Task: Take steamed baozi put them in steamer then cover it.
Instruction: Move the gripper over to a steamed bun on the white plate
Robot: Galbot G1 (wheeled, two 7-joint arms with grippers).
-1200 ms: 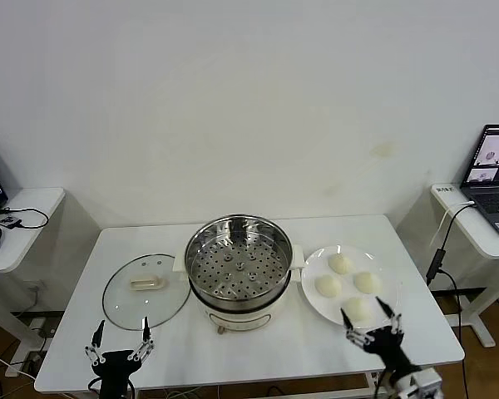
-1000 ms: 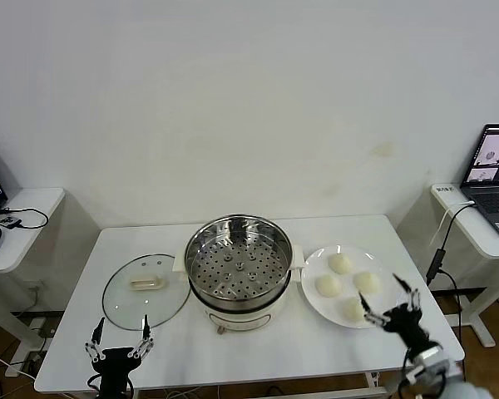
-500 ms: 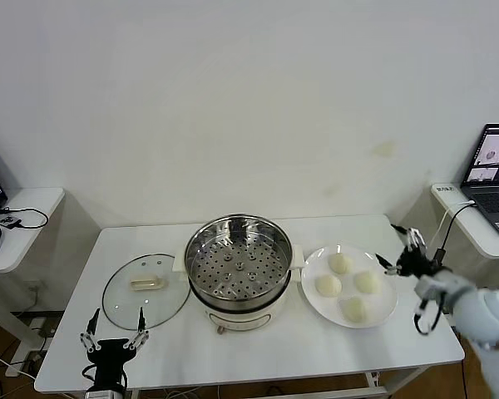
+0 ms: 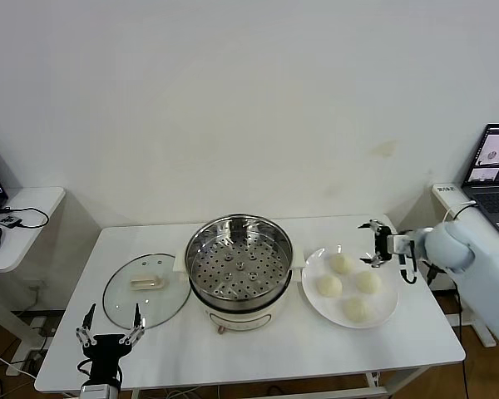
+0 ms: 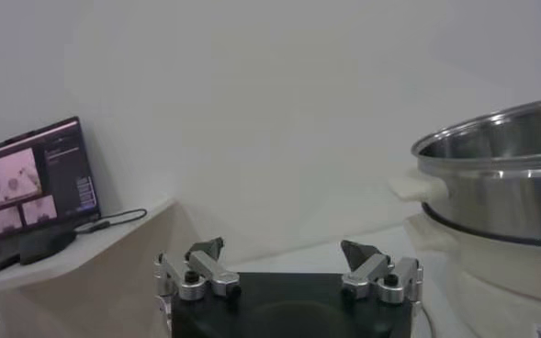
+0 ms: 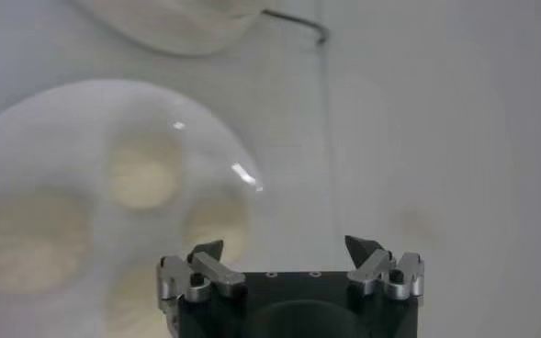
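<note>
Four cream-white baozi (image 4: pixel 348 283) lie on a white plate (image 4: pixel 389 309) at the table's right; they also show in the right wrist view (image 6: pixel 141 171). The steel steamer (image 4: pixel 239 270) with its perforated tray stands at the centre, uncovered; its rim shows in the left wrist view (image 5: pixel 495 174). The glass cover (image 4: pixel 145 289) lies flat to its left. My right gripper (image 4: pixel 373 243) is open and empty, held above the table at the plate's far right edge. My left gripper (image 4: pixel 108 326) is open and empty at the front left edge, below the cover.
A laptop (image 4: pixel 491 179) sits on a side table at the right, with a cable hanging (image 4: pixel 439 249) near my right arm. Another side table (image 4: pixel 12 223) with cables stands at the left. A white wall is behind the table.
My right gripper has sunk from the front edge near the plate and swung back to the plate's far right side. My left gripper has barely moved at the front edge.
</note>
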